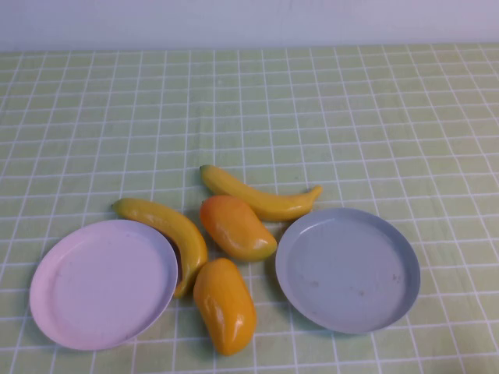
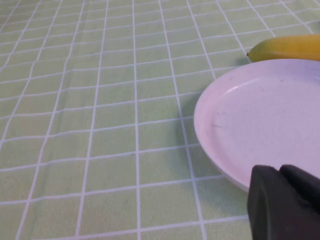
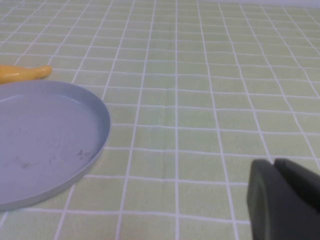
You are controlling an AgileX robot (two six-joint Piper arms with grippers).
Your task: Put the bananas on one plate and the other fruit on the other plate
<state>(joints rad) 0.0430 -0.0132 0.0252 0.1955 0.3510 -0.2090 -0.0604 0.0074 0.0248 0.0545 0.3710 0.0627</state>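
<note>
At lower centre of the high view, two bananas (image 1: pixel 168 234) and two mango-like fruits (image 1: pixel 234 226) lie between the pink plate (image 1: pixel 58 315) and grey-blue plate (image 1: pixel 390 300). The left gripper (image 2: pixel 285 205) sits at the pink plate's rim, the right gripper (image 3: pixel 282 200) near the grey-blue plate, each with its dark fingers pressed together.

Both your arms sit out of the high view.
Left gripper (image 2: pixel 284 202) and right gripper (image 3: pixel 284 197) hang low, only dark finger edges showing.

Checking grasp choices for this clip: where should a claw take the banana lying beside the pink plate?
Grip the banana at its thick middle from above, fingers across its width. It lies flat, curving round the pink plate rim with a mango close by. The left claw and right claw sit low beside the plates.
</note>
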